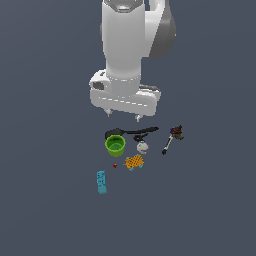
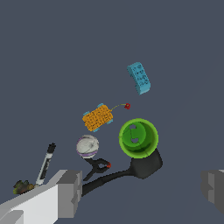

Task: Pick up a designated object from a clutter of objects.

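Flat dark grey-blue floor all round, and your gripper (image 2: 142, 190) hangs above the clutter with its fingers (image 2: 70, 192) spread wide, nothing between them. Your black spatula (image 1: 131, 132) lies just behind the green cup (image 1: 115, 145), head touching the cup, handle running toward the exterior view's right. Beside the cup sits the white ball (image 1: 142, 147), then the orange block (image 1: 134, 162) and light blue bar (image 1: 102, 182). The white marker lies apart. No readable writing anywhere.
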